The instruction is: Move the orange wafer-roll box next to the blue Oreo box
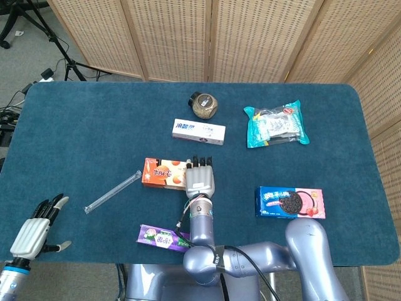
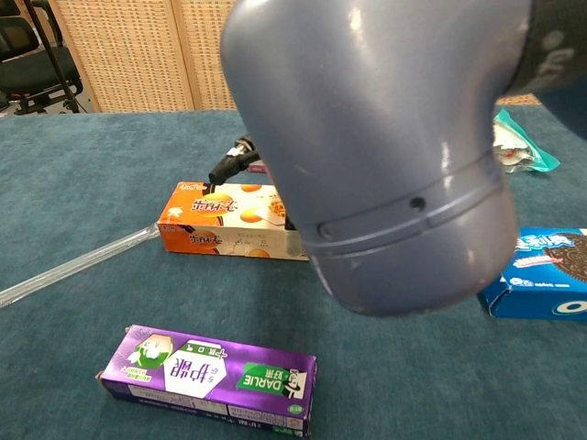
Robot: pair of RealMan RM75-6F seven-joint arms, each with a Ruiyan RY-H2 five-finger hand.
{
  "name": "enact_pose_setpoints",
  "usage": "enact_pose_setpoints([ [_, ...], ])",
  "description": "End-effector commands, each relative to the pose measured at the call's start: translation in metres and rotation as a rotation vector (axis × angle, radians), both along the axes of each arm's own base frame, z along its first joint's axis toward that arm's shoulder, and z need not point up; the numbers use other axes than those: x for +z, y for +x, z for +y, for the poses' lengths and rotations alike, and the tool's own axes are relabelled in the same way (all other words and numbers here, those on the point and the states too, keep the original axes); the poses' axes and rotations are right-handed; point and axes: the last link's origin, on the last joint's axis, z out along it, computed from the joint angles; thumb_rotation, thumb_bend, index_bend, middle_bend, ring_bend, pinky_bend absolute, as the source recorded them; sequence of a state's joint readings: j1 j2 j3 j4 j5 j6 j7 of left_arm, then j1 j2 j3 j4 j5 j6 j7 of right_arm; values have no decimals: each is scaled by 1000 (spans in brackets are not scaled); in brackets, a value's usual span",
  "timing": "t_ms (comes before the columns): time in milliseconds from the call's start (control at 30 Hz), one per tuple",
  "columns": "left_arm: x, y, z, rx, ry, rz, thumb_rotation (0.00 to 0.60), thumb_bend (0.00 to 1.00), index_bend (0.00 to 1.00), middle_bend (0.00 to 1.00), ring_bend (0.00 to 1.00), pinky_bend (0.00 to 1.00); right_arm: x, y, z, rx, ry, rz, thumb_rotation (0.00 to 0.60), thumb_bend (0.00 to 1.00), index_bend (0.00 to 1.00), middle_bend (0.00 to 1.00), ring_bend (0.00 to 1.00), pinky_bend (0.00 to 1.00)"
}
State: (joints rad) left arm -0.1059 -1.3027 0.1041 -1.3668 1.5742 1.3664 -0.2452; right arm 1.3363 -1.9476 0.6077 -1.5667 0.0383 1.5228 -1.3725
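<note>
The orange wafer-roll box (image 1: 161,173) lies flat at the table's middle front, and shows again in the chest view (image 2: 218,220). My right hand (image 1: 200,180) lies over the box's right end, fingers stretched out pointing away, and covers that end. I cannot tell whether it touches the box. The blue Oreo box (image 1: 289,202) lies well to the right, apart from the orange one, and is partly seen in the chest view (image 2: 548,273). My right forearm (image 2: 385,137) fills much of the chest view and hides the hand there. My left hand (image 1: 36,228) hangs open over the table's front left corner.
A purple Darlie box (image 1: 164,238) lies at the front edge, just below my right wrist. A clear plastic tube (image 1: 113,192) lies left of the orange box. Further back are a white box (image 1: 199,131), a jar (image 1: 202,105) and a teal bag (image 1: 276,124).
</note>
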Motion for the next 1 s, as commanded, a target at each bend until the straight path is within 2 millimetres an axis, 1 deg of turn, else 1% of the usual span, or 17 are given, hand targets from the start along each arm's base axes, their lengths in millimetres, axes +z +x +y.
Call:
enact_pose_setpoints([
  [33, -1, 0, 0, 0, -6, 0, 600, 98, 1, 0, 102, 5, -5, 1, -2, -10, 14, -14, 600, 132, 27, 0, 0, 0],
  [567, -8, 0, -5, -6, -43, 6, 600, 98, 1, 0, 102, 5, -29, 7, -13, 15, 54, -76, 600, 133, 19, 0, 0, 0],
  [1000, -11, 0, -5, -4, -53, 2, 600, 100, 1, 0, 102, 5, -40, 9, -21, 57, 53, -110, 600, 142, 14, 0, 0, 0],
])
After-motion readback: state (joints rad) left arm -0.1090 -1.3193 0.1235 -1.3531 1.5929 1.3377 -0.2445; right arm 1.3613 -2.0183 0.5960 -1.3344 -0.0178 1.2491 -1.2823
